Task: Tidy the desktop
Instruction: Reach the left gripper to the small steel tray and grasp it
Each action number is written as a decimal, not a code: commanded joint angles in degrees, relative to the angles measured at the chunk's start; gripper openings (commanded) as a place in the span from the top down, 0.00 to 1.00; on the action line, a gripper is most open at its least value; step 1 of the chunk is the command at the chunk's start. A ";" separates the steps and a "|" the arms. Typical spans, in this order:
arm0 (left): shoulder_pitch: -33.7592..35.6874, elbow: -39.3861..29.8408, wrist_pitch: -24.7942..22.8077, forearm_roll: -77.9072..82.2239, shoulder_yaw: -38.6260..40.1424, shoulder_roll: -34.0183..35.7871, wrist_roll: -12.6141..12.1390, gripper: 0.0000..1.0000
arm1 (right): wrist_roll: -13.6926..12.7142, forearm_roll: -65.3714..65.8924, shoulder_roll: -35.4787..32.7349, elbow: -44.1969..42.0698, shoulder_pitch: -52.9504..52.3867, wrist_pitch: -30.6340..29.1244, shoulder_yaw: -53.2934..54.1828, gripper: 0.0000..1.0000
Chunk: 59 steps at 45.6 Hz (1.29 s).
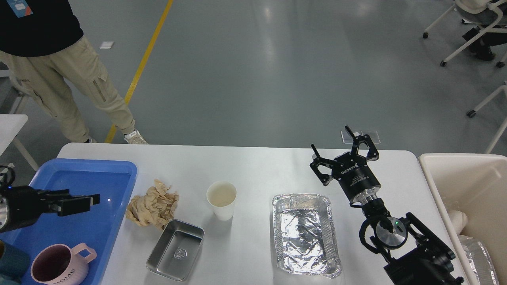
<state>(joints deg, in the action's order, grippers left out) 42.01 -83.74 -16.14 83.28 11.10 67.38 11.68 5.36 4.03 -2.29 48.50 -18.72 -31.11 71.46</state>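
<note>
The white desktop (pixel 261 166) carries a crumpled brown paper (pixel 152 206), a white paper cup (pixel 222 200), a small steel tray (pixel 175 250) and an empty foil tray (pixel 305 233). My left gripper (pixel 94 199) reaches in from the left, well above the blue tray (pixel 95 233), pointing right toward the paper. It is seen side-on, so its fingers cannot be told apart. My right gripper (pixel 332 140) stands open and empty above the table's far right part, just behind the foil tray.
A pink mug (pixel 59 265) and a teal object (pixel 12 261) sit at the blue tray's near end. A beige bin (pixel 463 174) stands off the table's right edge. A person (pixel 59 67) stands on the floor beyond the far left corner.
</note>
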 commanded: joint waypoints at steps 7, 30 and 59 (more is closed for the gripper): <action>1.32 0.16 -4.60 2.59 -2.12 -7.79 -1.04 0.03 | 0.00 0.01 0.00 0.37 0.08 0.00 0.26 0.00; 1.41 4.72 -5.31 7.07 -8.11 -14.20 -0.17 0.03 | 0.00 0.01 1.06 0.37 0.00 -0.09 0.35 0.00; 1.76 11.58 -5.22 13.58 -10.22 -21.85 5.02 0.08 | 0.00 0.01 0.71 0.37 0.00 -0.09 0.79 0.00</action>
<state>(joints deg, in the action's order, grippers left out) 43.83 -73.07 -21.38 95.82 1.03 45.63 15.96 5.36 4.05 -1.67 48.91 -18.73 -31.20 72.24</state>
